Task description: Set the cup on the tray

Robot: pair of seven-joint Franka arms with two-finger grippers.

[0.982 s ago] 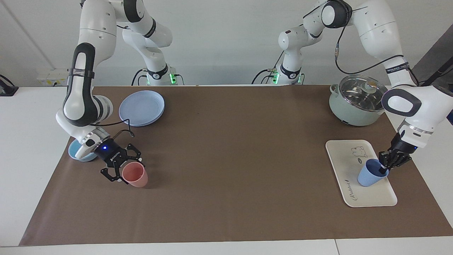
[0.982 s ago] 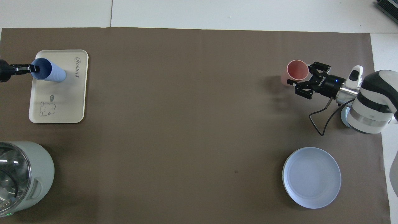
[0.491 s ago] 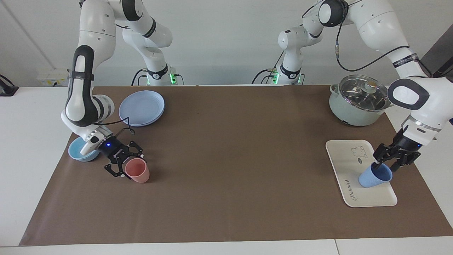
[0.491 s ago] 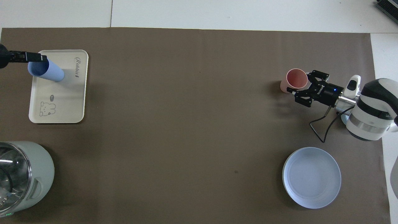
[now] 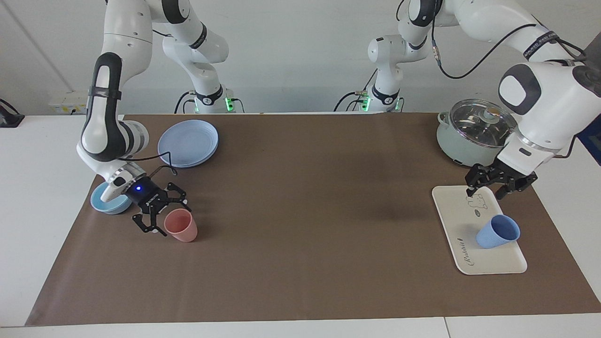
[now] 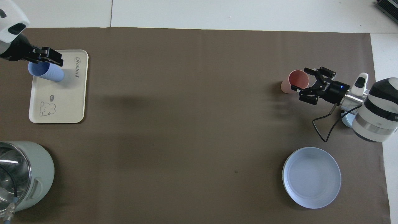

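Observation:
The periwinkle-blue cup (image 5: 497, 232) (image 6: 46, 72) stands mouth up on the cream tray (image 5: 458, 206) (image 6: 62, 102), on the part farther from the robots. My left gripper (image 5: 484, 191) (image 6: 53, 57) hangs open in the air over the tray's lettered end, clear of the cup and holding nothing. At the right arm's end of the table my right gripper (image 5: 174, 219) (image 6: 303, 81) is open. Its fingertips sit on either side of a salmon-pink tumbler (image 5: 182, 227) (image 6: 293, 81) without gripping it.
A light-blue bowl (image 5: 105, 204) lies under the right arm's wrist. A round blue plate (image 5: 188, 142) (image 6: 311, 177) sits nearer to the robots than the pink tumbler. A pale green pot with a glass lid (image 5: 472, 134) (image 6: 21, 177) stands nearer to the robots than the tray.
The left gripper let go of the cup's rim, opened and rose off it; the cup stays on the tray. The right gripper opened wider at the pink tumbler.

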